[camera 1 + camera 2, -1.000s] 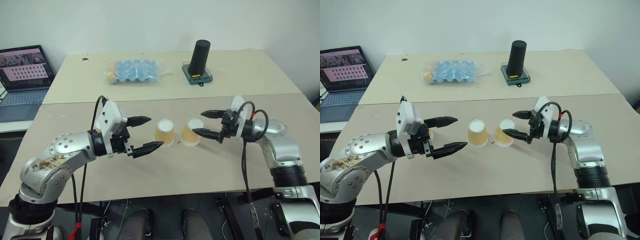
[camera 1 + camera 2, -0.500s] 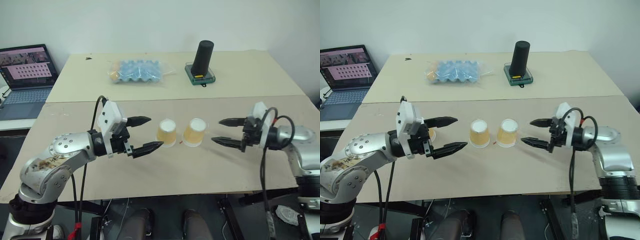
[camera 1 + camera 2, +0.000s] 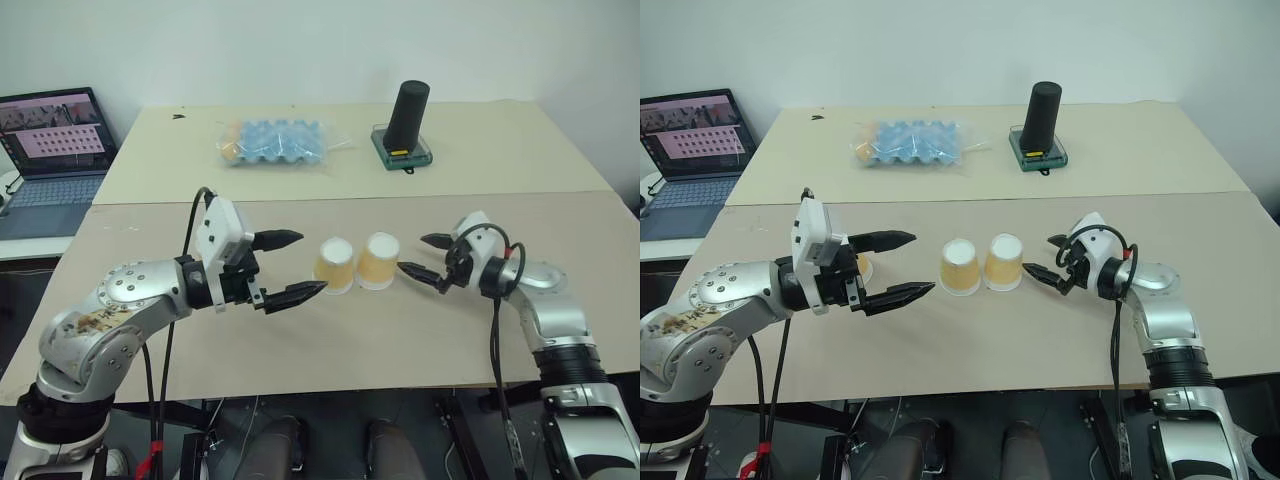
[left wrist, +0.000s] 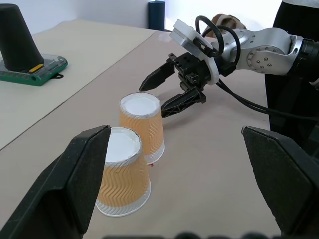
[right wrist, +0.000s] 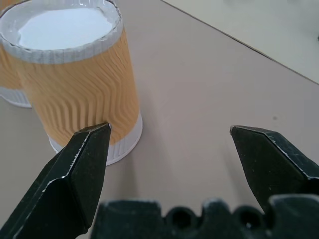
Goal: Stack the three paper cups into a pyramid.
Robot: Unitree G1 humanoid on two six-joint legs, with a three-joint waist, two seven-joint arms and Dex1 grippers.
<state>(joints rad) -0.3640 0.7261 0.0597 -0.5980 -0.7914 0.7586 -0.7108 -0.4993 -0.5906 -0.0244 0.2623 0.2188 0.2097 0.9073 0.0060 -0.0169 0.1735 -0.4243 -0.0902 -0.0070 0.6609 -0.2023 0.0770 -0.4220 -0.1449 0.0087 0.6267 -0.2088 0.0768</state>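
Two upside-down tan-orange paper cups stand side by side at the table's middle, the left cup [image 3: 333, 265] and the right cup [image 3: 378, 260], almost touching. A sliver of a third cup [image 3: 864, 268] peeks from behind my left hand. My left gripper [image 3: 925, 262] is open, held level just left of the left cup, touching nothing. My right gripper [image 3: 1037, 253] is open and empty, right of the right cup [image 5: 75, 84]. One of its fingertips [image 5: 97, 132] is at that cup's base; I cannot tell if it touches.
On the far table lie a bagged blue egg tray [image 3: 275, 143] and a tall black cylinder [image 3: 408, 115] on a green base. A laptop [image 3: 50, 150] sits at the far left. The table's front edge [image 3: 330, 375] runs well below the cups.
My right gripper drew back to the right, then came in low again at the right cup. That cup now stands closer to the left cup. The left gripper stayed put.
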